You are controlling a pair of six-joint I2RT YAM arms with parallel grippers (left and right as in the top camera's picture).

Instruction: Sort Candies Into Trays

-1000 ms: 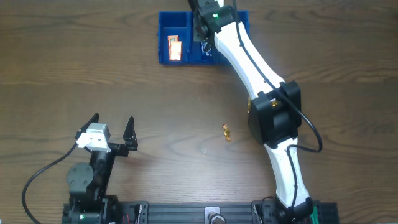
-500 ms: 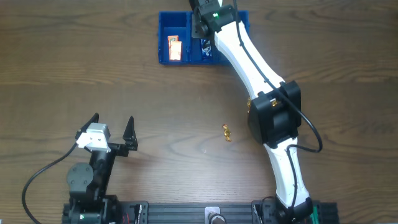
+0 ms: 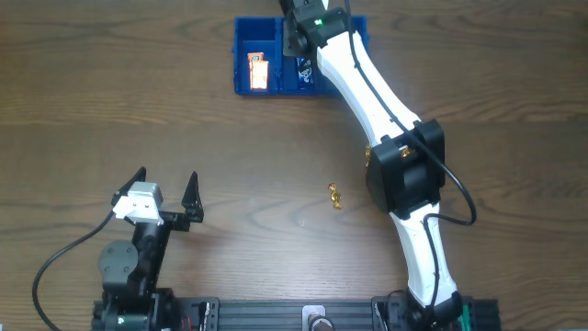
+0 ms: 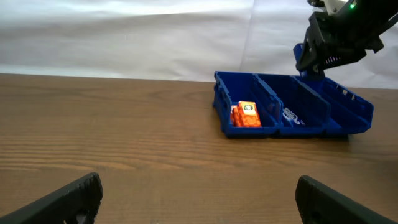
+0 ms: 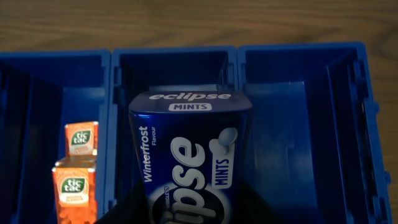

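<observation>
Okay, wooden worktop (image 3: 138,110) first. The white right arm (image 3: 367,83) stands at the bottom right of the top view and reaches up and across to the far edge. The left arm (image 3: 138,248) is low at the bottom left, near its base.

The blue tray (image 3: 257,35) is at the far side of the worktop and has three compartments side by side. The right tool (image 5: 189,208) is above its middle compartment and is closed on a dark blue candy tin (image 5: 189,155). I see dark fingers either side of the tin's lower part. The tin is upright, off the tray floor as far as I can tell.

The left tool (image 3: 167,188) is spread wide with nothing in it, well apart from the tray.

Orange candy boxes (image 3: 258,72) are in the compartment at the top view's left end; the right wrist view shows two, one just behind the other. A small blue-and-white piece (image 4: 290,115) lies in the middle compartment, and I can't tell what it is.

One gold-wrapped candy (image 3: 335,197) is in the open on the bare worktop, well apart from the tray, just beside the right arm's black elbow joint.
</observation>
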